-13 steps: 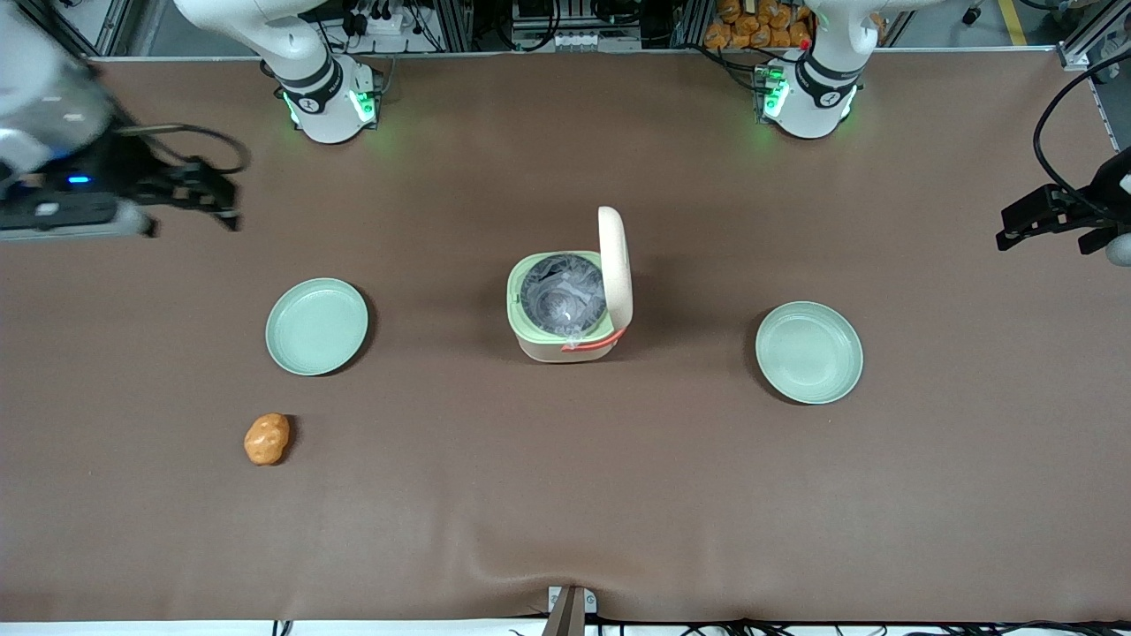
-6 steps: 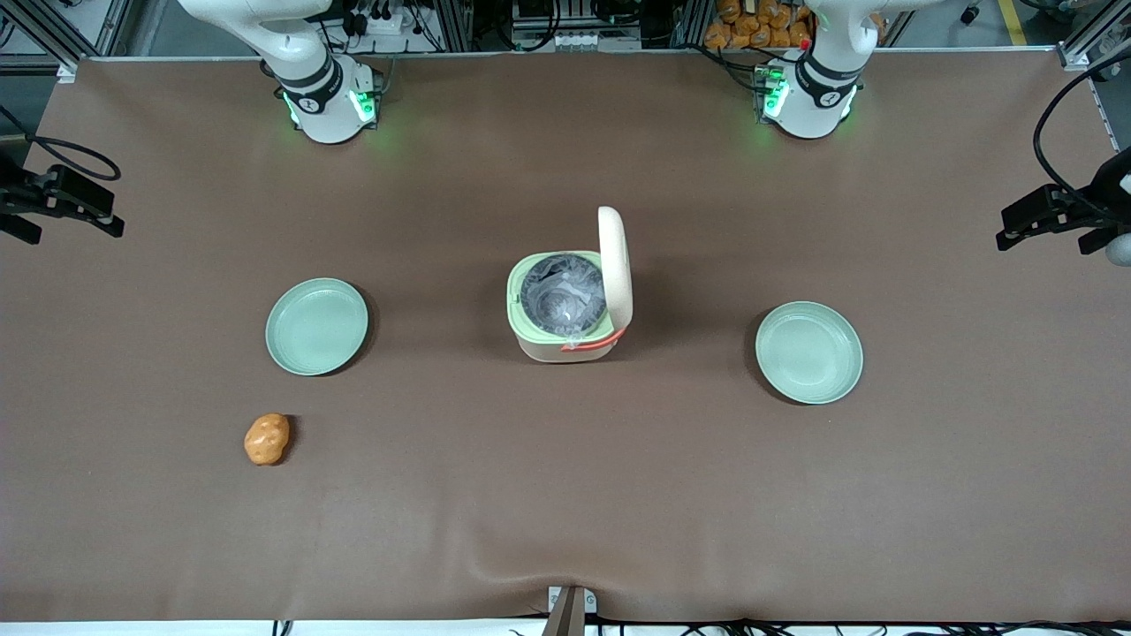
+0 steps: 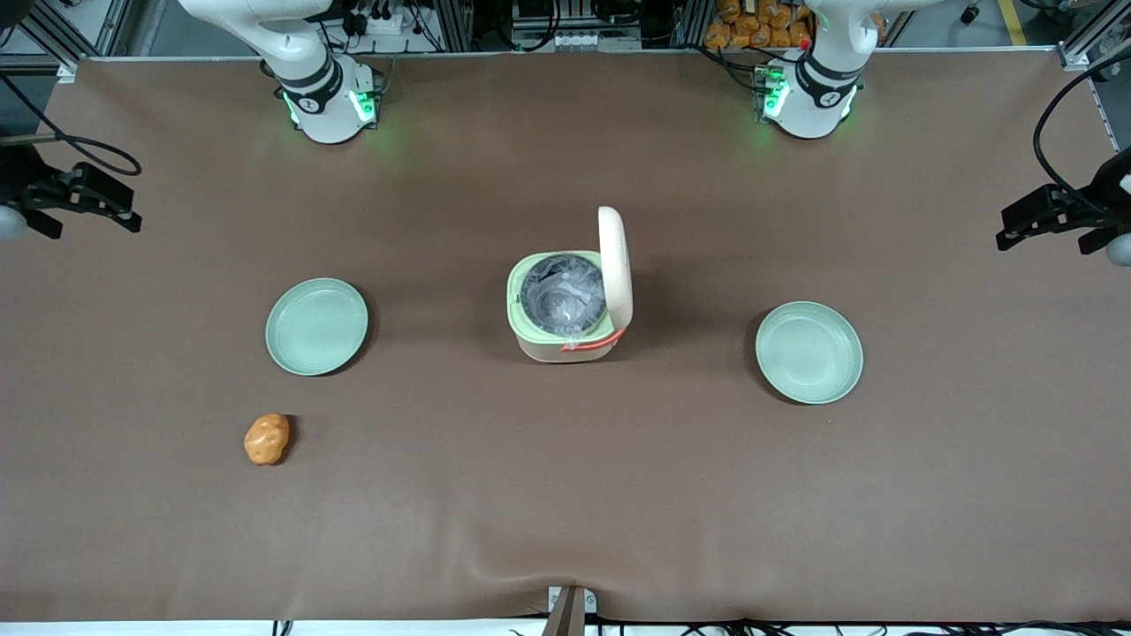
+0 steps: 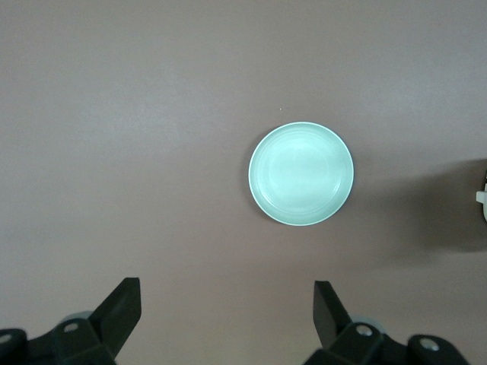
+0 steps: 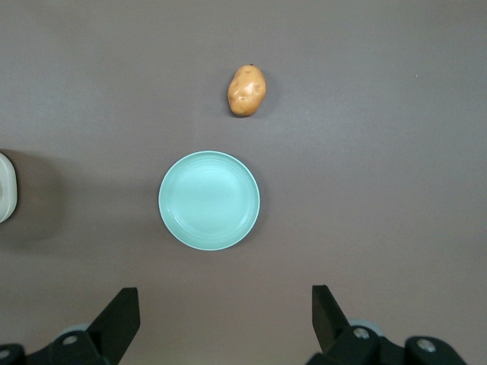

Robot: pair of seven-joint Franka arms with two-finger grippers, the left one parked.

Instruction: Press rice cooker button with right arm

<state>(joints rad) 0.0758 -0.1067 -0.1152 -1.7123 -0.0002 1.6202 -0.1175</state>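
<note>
Two mint-green plates (image 3: 316, 326) (image 3: 808, 352) on the brown table (image 3: 565, 495), one at each side of the rice cooker (image 3: 565, 309). Rice cooker in the middle of the table, lid (image 3: 615, 265) standing upright, grey inner pot (image 3: 562, 294) visible; button not visible. Gripper (image 3: 75, 201) at the working arm's end of the table, well apart from the cooker, high above the nearer plate (image 5: 209, 200); fingers (image 5: 118, 319) spread wide, holding nothing. Potato (image 3: 267, 438) nearer to the front camera than this plate.
</note>
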